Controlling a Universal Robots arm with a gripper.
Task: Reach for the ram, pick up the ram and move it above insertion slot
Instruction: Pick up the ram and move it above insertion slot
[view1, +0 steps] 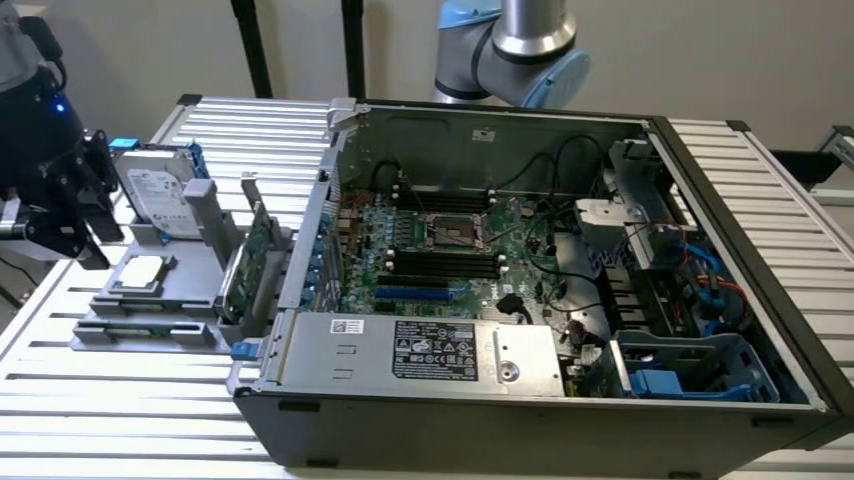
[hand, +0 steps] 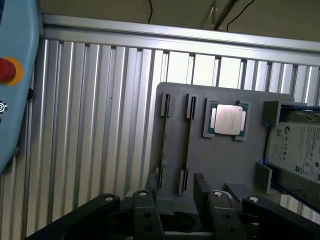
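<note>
Ribbed aluminium worktop (hand: 90, 125) carries the open PC case (view1: 534, 400) and, at the exterior view's left, a grey fixture (hand: 220, 160) with CPU (hand: 227, 120) and hard drive (hand: 295, 150). On edge in the fixture's clips, just beside the CPU, stands the ram (hand: 188, 145), untouched; the gripper (hand: 172, 187) hovers over the clip end of the fixture, fingers (hand: 215, 207) spread apart, holding nothing

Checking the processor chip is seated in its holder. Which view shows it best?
The wrist view: the processor chip faces the camera, silver lid plain in its seat. The exterior view shows the chip obliquely on the grey tray, at that view's left.
</note>
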